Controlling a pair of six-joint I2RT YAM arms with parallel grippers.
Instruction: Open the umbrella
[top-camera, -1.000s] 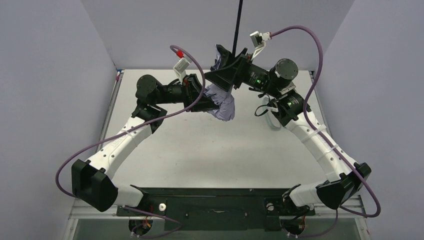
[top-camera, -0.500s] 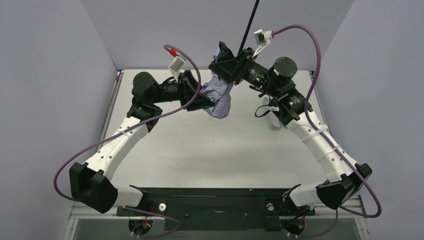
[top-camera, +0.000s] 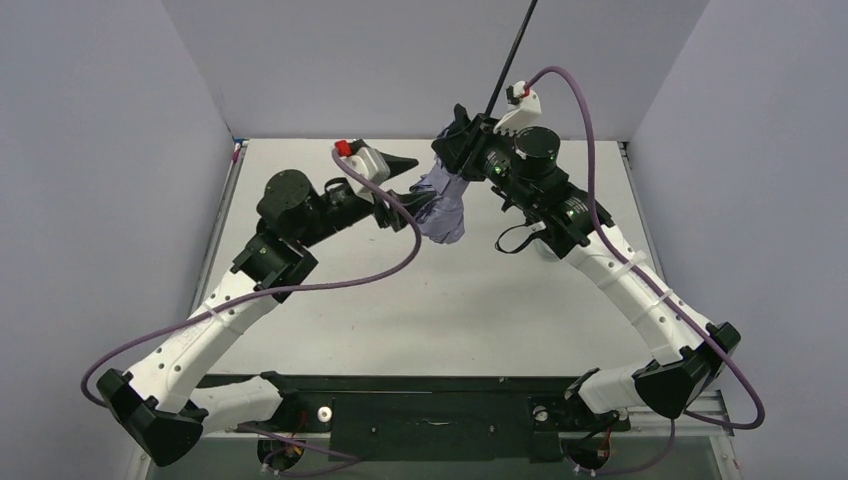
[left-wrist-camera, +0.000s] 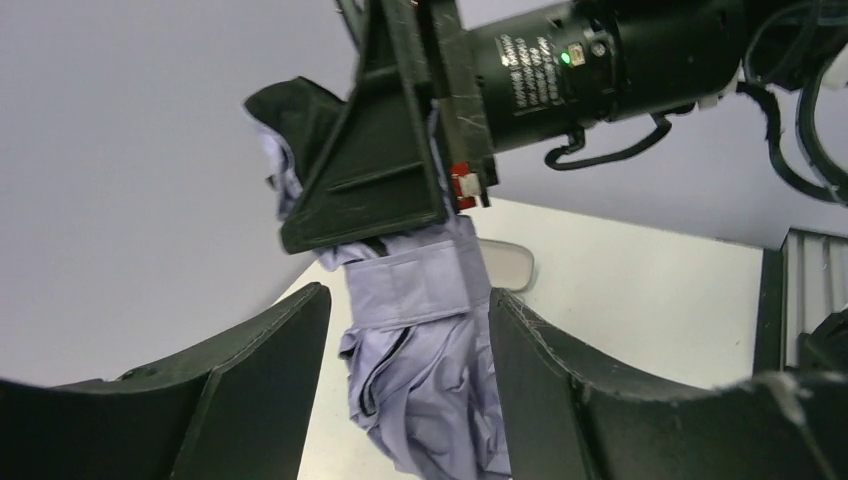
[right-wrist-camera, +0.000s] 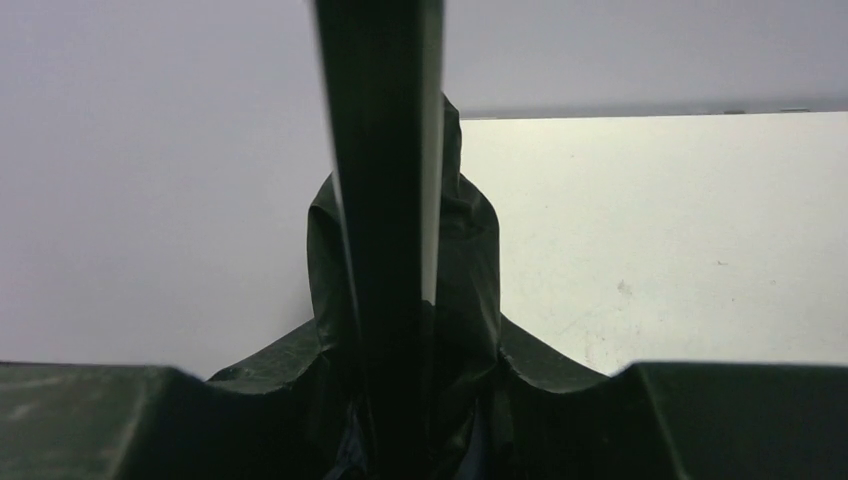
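The umbrella (top-camera: 445, 205) hangs folded above the table, pale lavender fabric bunched downward, its thin black shaft (top-camera: 510, 55) slanting up to the right out of the top view. My right gripper (top-camera: 462, 140) is shut on the umbrella at the top of the fabric; in the right wrist view the shaft (right-wrist-camera: 385, 200) runs straight up between the closed jaws of the right gripper (right-wrist-camera: 400, 340), wrapped in black fabric. My left gripper (left-wrist-camera: 408, 295) is open, its fingers on either side of the hanging fabric (left-wrist-camera: 430, 330) with a gap on the left side.
A pale green oblong case (left-wrist-camera: 510, 265) lies on the white table (top-camera: 420, 300) behind the umbrella, under the right arm. Grey walls enclose the table at the back and both sides. Purple cables loop off both wrists.
My left gripper let go of the lavender fabric and opened. My right gripper stayed closed on the umbrella, and the shaft tilted over to the right.
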